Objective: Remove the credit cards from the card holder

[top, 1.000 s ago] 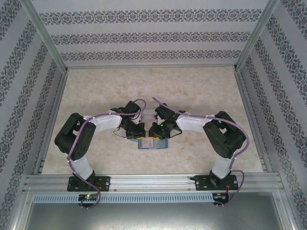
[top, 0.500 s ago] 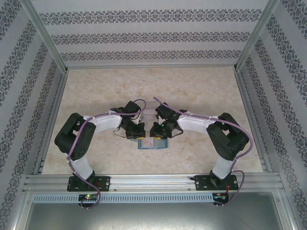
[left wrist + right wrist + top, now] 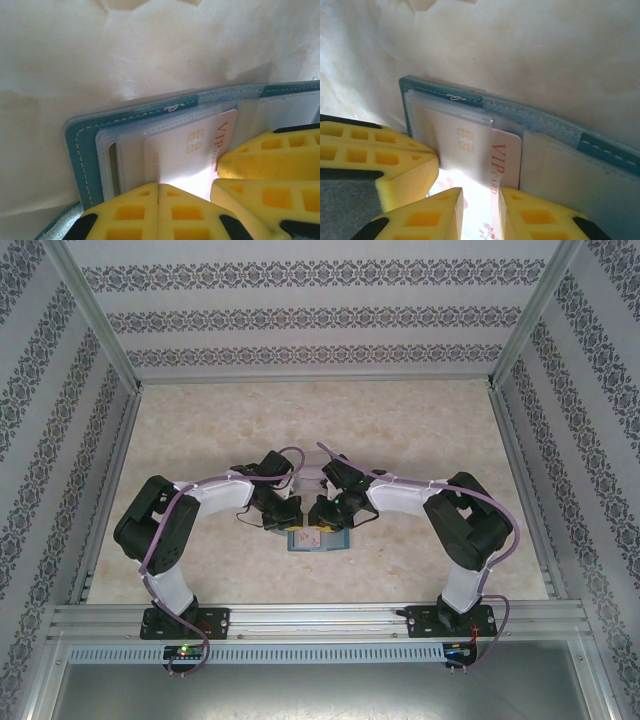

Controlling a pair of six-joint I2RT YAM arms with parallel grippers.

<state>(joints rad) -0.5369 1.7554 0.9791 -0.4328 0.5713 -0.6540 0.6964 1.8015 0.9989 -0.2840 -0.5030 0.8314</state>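
Note:
The teal card holder (image 3: 317, 541) lies open on the table between both grippers. In the left wrist view its teal edge (image 3: 80, 150) frames clear sleeves, and a pale credit card (image 3: 185, 150) with a gold chip and red "VIP" lettering sticks partly out of one sleeve. My left gripper (image 3: 159, 186) is shut, its tips pressing on the sleeve at the card's near edge. My right gripper (image 3: 481, 200) stands narrowly open, its fingers (image 3: 442, 215) on either side of the card's (image 3: 505, 160) exposed strip. In the overhead view the left gripper (image 3: 285, 520) and right gripper (image 3: 322, 518) almost touch.
The holder's (image 3: 440, 90) other leaf of clear sleeves (image 3: 560, 170) lies to the right. The marble table top (image 3: 400, 430) stretches beyond, fenced by aluminium rails (image 3: 320, 618) and patterned walls.
The right arm's elbow swayed slightly right and back. The card holder and both grippers stay where they were.

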